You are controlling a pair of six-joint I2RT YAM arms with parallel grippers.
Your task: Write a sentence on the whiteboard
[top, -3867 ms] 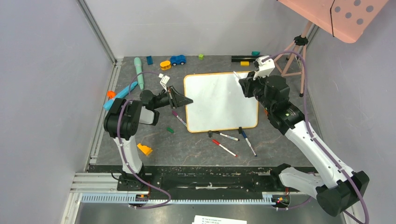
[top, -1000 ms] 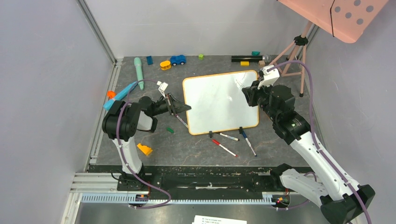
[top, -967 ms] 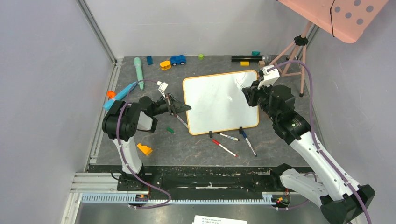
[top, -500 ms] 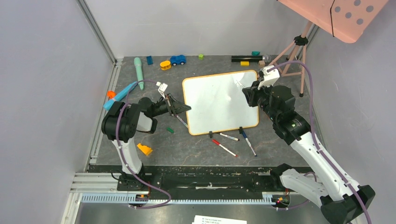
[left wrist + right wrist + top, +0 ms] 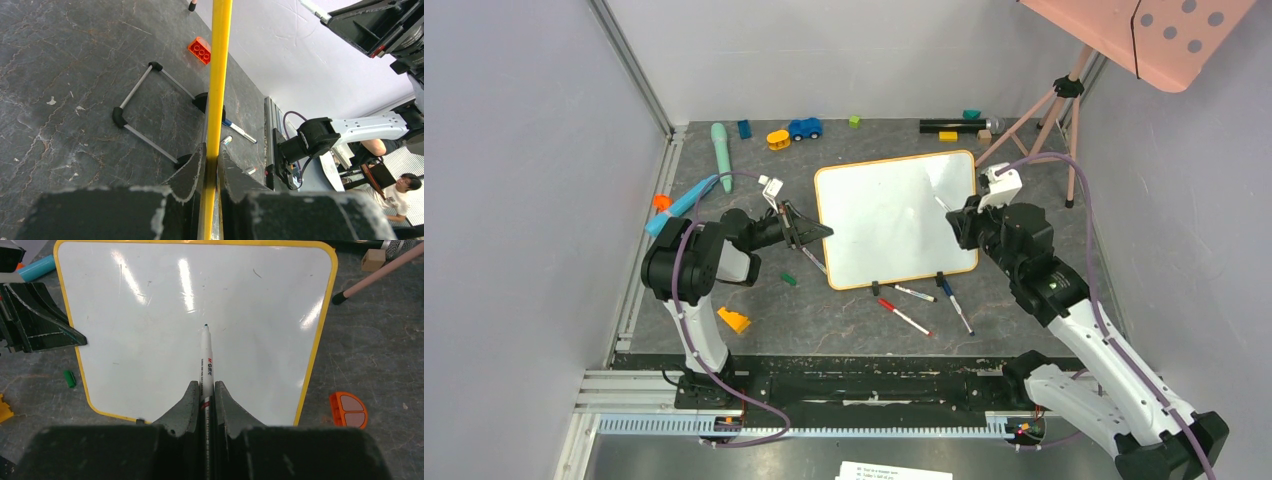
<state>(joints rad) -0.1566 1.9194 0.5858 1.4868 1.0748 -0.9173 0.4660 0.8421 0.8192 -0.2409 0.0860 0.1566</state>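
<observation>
**Whiteboard.** In the overhead view the whiteboard (image 5: 889,225) lies right of centre on the dark table (image 5: 844,320), with two black clip feet on its lower edge. Its face shows glare streaks and faint scuffs, which are plainest in the right wrist view (image 5: 150,340).

**Left gripper.** From overhead the left gripper (image 5: 824,231) meets the board's left edge at mid-height, but the grip cannot be read there. The left wrist view settles it. The yellow frame (image 5: 218,75) runs edge-on up the middle of the picture, and both fingers (image 5: 192,170) are closed against it, pinching the rim.

**Right gripper.** Overhead, the right gripper (image 5: 954,214) sits over the board's right side, and the marker (image 5: 940,203) shows only as a short pale sliver. The right wrist view shows the right gripper (image 5: 204,392) with its jaws clamped on the white marker (image 5: 205,355). The marker's dark green tip points up the frame over the board's middle. I cannot tell whether the tip touches the surface.

**Other items.** The overhead view shows the loose markers (image 5: 904,317) below the board. A small green cap (image 5: 70,378) lies just off the board's lower left corner.
</observation>
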